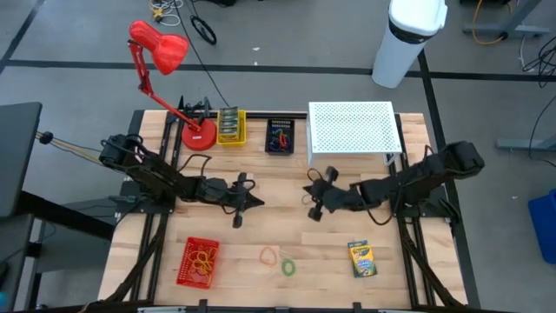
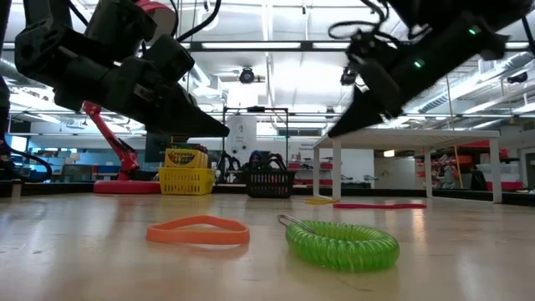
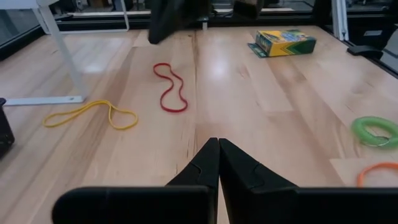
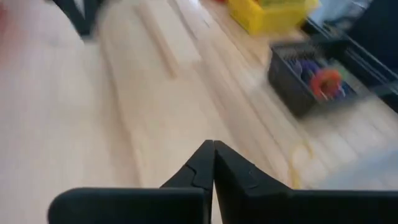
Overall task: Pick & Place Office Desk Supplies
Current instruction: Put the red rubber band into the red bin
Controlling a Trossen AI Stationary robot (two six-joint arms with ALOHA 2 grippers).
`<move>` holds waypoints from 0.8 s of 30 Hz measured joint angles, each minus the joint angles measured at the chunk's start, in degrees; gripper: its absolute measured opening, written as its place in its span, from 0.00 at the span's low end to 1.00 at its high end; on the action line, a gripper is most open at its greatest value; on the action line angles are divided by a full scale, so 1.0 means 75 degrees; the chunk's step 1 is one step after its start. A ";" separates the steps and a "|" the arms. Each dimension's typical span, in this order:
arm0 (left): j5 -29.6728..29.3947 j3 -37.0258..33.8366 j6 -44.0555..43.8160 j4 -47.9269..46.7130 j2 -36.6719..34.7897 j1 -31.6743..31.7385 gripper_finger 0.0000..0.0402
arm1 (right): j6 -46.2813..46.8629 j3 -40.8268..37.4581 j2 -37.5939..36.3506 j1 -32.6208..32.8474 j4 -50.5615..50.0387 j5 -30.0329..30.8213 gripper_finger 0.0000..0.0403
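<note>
Left gripper and right gripper hang above mid-table, fingers pressed together on nothing (crayon box lies apart, near the front edge).

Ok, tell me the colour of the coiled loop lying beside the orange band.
Bright green coiled loop; clearest in the low view.

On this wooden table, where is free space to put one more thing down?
Bare wood lies between the red mesh basket and the left arm, and between the yellow-green crayon box and the green coiled loop. The back edge is crowded around the yellow basket and the black basket.
</note>
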 joint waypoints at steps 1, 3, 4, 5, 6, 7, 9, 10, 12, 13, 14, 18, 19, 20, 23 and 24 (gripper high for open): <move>-0.0011 0.0000 -0.0003 0.0000 0.0000 0.0000 0.03 | 0.0174 -0.0057 -0.0001 0.0098 -0.0204 0.0100 0.03; -0.0010 0.0000 -0.0001 0.0002 0.0000 0.0000 0.03 | 0.0539 -0.0080 -0.0001 0.0236 -0.0727 -0.0015 0.01; -0.0008 0.0000 -0.0003 0.0003 0.0000 0.0000 0.03 | 0.0773 -0.0080 -0.0001 0.0259 -0.1028 -0.0231 0.01; -0.0008 0.0000 -0.0004 0.0003 0.0000 0.0000 0.03 | 0.0995 -0.0080 -0.0001 0.0263 -0.1375 -0.0543 0.01; -0.0008 0.0000 -0.0005 0.0003 0.0000 0.0000 0.03 | 0.1201 -0.0081 -0.0001 0.0241 -0.1697 -0.0809 0.02; -0.0008 0.0000 -0.0005 0.0006 0.0000 0.0000 0.03 | 0.1342 -0.0083 -0.0001 0.0191 -0.2000 -0.0981 0.03; -0.0008 0.0000 -0.0008 0.0005 0.0000 0.0000 0.03 | 0.1471 -0.0082 -0.0001 0.0028 -0.2598 -0.1240 0.10; -0.0008 0.0000 -0.0011 0.0006 0.0000 0.0000 0.03 | 0.1485 -0.0080 -0.0001 -0.0067 -0.2899 -0.1346 0.13; -0.0008 0.0000 -0.0014 0.0006 0.0000 0.0000 0.03 | 0.1407 -0.0082 -0.0001 -0.0244 -0.3327 -0.1578 0.22; -0.0008 0.0000 -0.0014 0.0006 0.0000 0.0000 0.03 | 0.1277 -0.0080 -0.0001 -0.0348 -0.3488 -0.1682 0.27; -0.0008 0.0000 -0.0014 0.0007 0.0000 0.0000 0.03 | 0.1109 -0.0083 0.0003 -0.0447 -0.3598 -0.1788 0.31; -0.0008 0.0000 -0.0014 0.0006 0.0000 0.0000 0.03 | 0.0487 -0.0083 0.0098 -0.0860 -0.3546 -0.2451 0.44; -0.0008 0.0000 -0.0014 0.0005 0.0000 0.0000 0.03 | 0.0367 -0.0081 0.0155 -0.0961 -0.3369 -0.2589 0.46; -0.0008 0.0000 -0.0014 0.0003 0.0000 0.0000 0.03 | 0.0233 -0.0078 0.0229 -0.1043 -0.3179 -0.2777 0.48; -0.0008 0.0000 -0.0014 -0.0009 0.0000 0.0000 0.03 | -0.0135 -0.0079 0.0445 -0.1195 -0.2908 -0.3244 0.49; -0.0009 0.0000 -0.0014 -0.0026 0.0000 0.0000 0.03 | -0.0225 -0.0075 0.0531 -0.1191 -0.2818 -0.3307 0.48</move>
